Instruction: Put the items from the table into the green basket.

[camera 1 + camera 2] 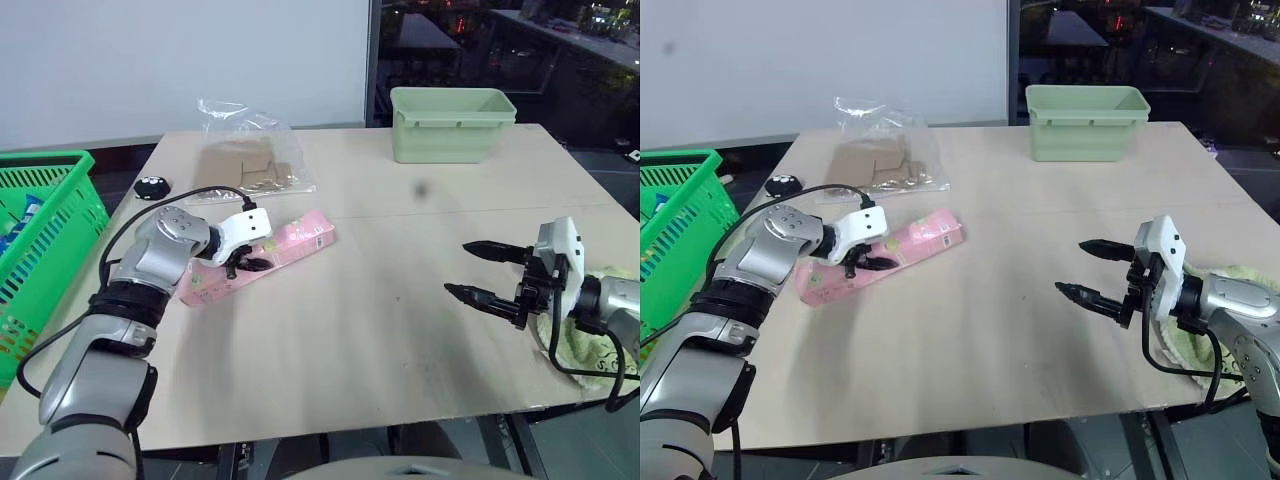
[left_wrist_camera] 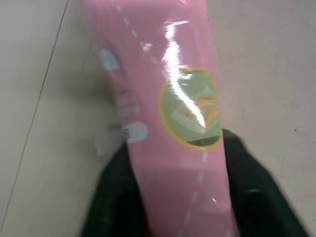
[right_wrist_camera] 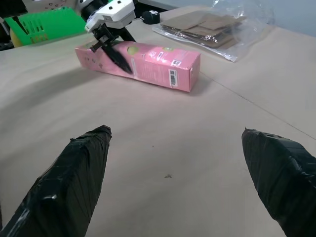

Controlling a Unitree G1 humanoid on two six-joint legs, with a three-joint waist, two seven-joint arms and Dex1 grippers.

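- Step in hand, as judged: grasping the pink box (image 1: 262,259) for the carry to the basket (image 1: 45,235)
- Left gripper (image 1: 243,264) straddled the box near its middle, one black finger (image 2: 116,197) on each long side, pinching it; the box lay flat on the table (image 1: 400,340), not yet lifted
- Box sat on the table's left part, slanted, its near end toward the left edge, its far end close to the seam
- Right gripper (image 1: 480,272) hovered over the table's right part, fingers spread wide, holding nothing
- Towel (image 1: 580,345) lay at the right edge under the right wrist, partly hidden by the arm
- Basket stood off the table's left edge, its rim higher than the top; something blue and white showed inside, could not tell what
- Next move would call for a straight lift clear of the tabletop, then a swing left over the edge and the basket rim; a long box held mid-length may tip or twist in the grip
- Open tabletop lay between box and left edge; the bag of cardboard (image 1: 245,160) and black disc (image 1: 151,185) sat behind, off that path
- Sage tub (image 1: 450,125) stood at the far edge, well apart
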